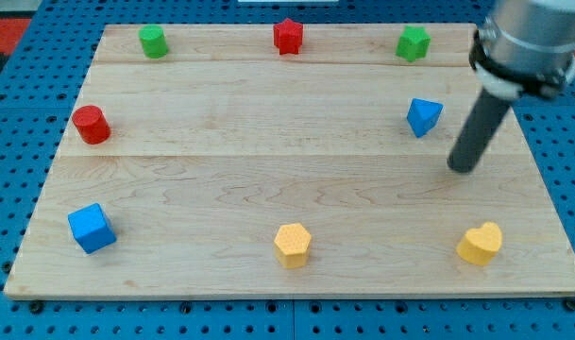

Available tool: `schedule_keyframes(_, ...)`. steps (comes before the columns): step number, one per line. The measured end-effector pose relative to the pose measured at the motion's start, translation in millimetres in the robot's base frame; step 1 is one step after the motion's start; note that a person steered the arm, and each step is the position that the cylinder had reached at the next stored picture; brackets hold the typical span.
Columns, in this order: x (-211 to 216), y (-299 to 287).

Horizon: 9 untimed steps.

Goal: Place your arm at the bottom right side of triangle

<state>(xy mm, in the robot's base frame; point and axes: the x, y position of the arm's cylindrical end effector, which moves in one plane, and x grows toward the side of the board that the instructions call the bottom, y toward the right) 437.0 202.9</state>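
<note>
The blue triangle block lies on the wooden board at the view's right, in the upper half. My tip rests on the board a short way to the lower right of the blue triangle, apart from it. The dark rod slants up to the arm's grey end at the view's top right corner.
A green cylinder, a red star and a green block line the top edge. A red cylinder and a blue cube sit at the left. A yellow hexagon and a yellow heart sit near the bottom.
</note>
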Motion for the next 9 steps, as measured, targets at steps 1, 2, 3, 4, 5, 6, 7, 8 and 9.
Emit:
schedule_keyframes(1, -1, 31)
schedule_keyframes(2, -1, 32)
schedule_keyframes(3, -1, 32)
schedule_keyframes(4, 31, 53)
schedule_keyframes(5, 40, 24)
schedule_keyframes(6, 40, -16)
schedule_keyframes(7, 40, -16)
schedule_keyframes(8, 39, -15)
schedule_keyframes(9, 39, -12)
